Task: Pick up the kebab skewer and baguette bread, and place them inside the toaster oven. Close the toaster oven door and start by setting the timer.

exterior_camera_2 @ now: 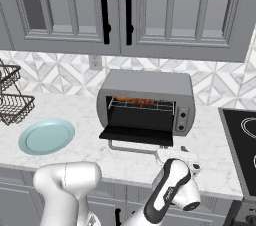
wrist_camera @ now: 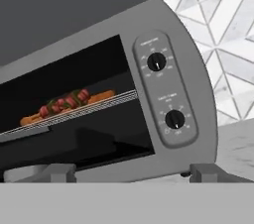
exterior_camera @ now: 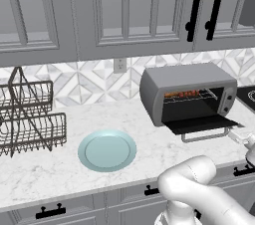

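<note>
Toaster oven door down; kebab skewer and baguette bread on rack. Tool fingers apart, empty.

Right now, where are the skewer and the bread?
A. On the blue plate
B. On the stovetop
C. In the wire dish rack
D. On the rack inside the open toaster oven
D. The skewer and bread lie on the wire rack inside the toaster oven, whose door hangs open; the plate holds nothing.
</note>
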